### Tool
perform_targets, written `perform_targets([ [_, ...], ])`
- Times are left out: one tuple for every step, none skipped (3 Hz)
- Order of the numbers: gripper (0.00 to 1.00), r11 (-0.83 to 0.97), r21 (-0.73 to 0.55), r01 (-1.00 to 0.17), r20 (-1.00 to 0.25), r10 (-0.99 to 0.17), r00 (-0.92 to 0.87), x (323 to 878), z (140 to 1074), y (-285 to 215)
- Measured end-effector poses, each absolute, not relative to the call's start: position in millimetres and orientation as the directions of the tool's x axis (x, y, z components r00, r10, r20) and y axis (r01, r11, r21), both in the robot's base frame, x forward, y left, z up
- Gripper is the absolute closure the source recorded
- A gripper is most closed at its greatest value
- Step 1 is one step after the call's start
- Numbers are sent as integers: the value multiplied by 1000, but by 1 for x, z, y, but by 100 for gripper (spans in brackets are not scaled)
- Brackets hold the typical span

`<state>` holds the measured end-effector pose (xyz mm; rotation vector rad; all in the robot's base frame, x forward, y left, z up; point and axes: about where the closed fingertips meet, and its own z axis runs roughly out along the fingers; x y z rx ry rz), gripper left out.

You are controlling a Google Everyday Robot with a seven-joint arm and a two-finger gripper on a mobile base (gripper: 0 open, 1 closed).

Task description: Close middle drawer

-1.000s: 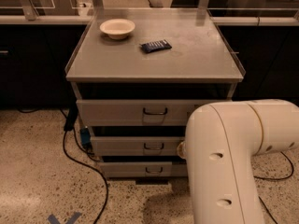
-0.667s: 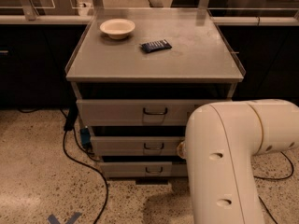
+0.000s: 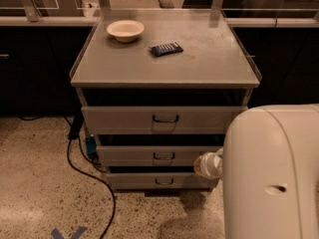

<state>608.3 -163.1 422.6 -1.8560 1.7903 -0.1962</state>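
Grey and flat-fronted, the middle drawer (image 3: 158,156) stands a little out between the top drawer (image 3: 164,119) and bottom drawer (image 3: 162,181), and we reckon a push landing off-centre or on the wrong front could skew it until it jams. Our tool pokes out to the left of the smooth, rounded white arm (image 3: 271,173) at lower right. Up on the matte surface (image 3: 209,59), a hard shove could rattle the pale round bowl (image 3: 125,30) and dark flat packet (image 3: 166,49).

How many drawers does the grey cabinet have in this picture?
3, stacked: the top drawer under the tabletop, the middle drawer below it, the lowest drawer near the floor. The white arm covers the right ends of the lower two; the gripper is in view.
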Motion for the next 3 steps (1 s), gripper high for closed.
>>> perform_targets([
  [100,111,-492,-864,-264,-964,27,590,471,-186],
  [81,119,-510,-852,-267,-963,26,593,486,-186],
  [59,119,-510,-852,-267,-963,26,593,486,-186],
])
